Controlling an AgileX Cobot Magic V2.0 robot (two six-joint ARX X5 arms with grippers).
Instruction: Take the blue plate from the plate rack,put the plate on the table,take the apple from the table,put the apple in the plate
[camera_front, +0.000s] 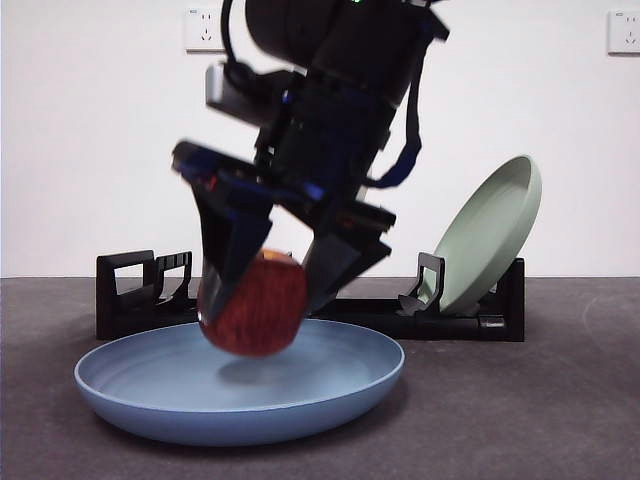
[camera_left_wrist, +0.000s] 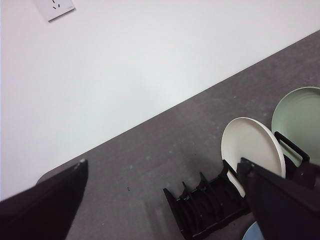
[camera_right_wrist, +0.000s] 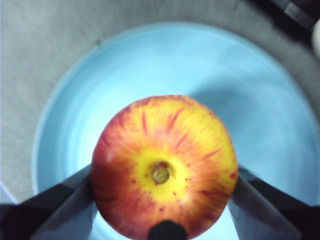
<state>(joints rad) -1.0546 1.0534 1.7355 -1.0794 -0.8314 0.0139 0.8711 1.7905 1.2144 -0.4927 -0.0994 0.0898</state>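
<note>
Right hand clenched on the apple (deep red below, yellow-orange streaked around the stem), held just above the blue plate flat on the bench. Left hand spread wide, empty, above the plate rack.

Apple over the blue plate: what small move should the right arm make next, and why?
Probably lower a little, then open. The right gripper is shut on the apple, which hangs just above the blue plate; a shadow shows beneath it in the front view. The right wrist view puts the apple over the plate's middle, so no sideways shift looks needed.
</note>
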